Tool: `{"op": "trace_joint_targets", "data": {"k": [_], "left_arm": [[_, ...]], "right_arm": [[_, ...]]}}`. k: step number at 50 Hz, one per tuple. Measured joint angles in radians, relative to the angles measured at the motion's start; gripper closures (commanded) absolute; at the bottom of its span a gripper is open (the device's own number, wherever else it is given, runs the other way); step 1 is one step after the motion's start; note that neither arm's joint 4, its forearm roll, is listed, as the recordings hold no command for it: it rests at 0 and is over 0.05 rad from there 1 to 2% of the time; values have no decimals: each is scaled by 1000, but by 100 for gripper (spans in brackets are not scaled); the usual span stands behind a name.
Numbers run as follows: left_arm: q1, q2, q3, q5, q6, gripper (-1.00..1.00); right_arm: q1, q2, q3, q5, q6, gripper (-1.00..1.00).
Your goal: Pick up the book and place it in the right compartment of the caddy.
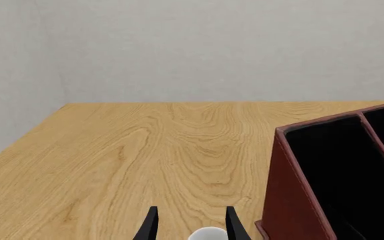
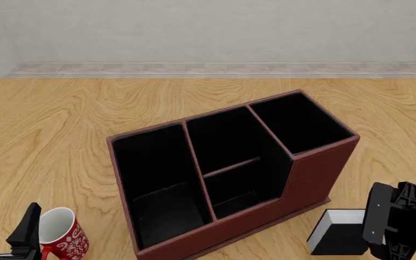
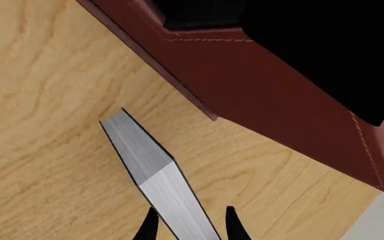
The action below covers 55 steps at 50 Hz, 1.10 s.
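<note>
Front view, small black book (image 2: pixel 336 236) with white page edges beside caddy (image 2: pixel 229 179), right gripper (image 3: pixel 188 225) jaws open around it, left gripper (image 1: pixel 188 225) jaws parted

Counter (image 2: pixel 63 119): light wood surface with pronounced wavy grain, filling most of the front view from 6 o'clock to the far edge near 12 o'clock. Surface appears flat, evenly finished, matte.

Wall (image 2: pixel 208 30): plain pale grey, lightly textured, running across the 12 o'clock side beyond the counter. A second wall plane (image 1: pixel 12 75) of the same finish meets it at a vertical corner in the left wrist view.

Floor (image 2: pixel 215 69): a narrow band of pale tiles with visible joints, lying between the counter's far edge and the wall base.

Lighting: soft, even and diffuse; shadows on the counter are faint.
</note>
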Motion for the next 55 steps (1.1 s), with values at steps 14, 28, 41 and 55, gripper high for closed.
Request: {"op": "trace_joint_targets", "data": {"k": [14,28,41,55], "left_arm": [[1,1,0,1,-2,-100],[1,2,0,1,-4,-100],[-4,1,0,-2,-5,-100],[-5,0,0,-3,-3,-100]], "right_arm": [[39,-15,-12,45,54,100],[106,-60,-41,137,130,100],[230,-129,-84,261,261,100],[425,-164,-135,349,460,100]]}}
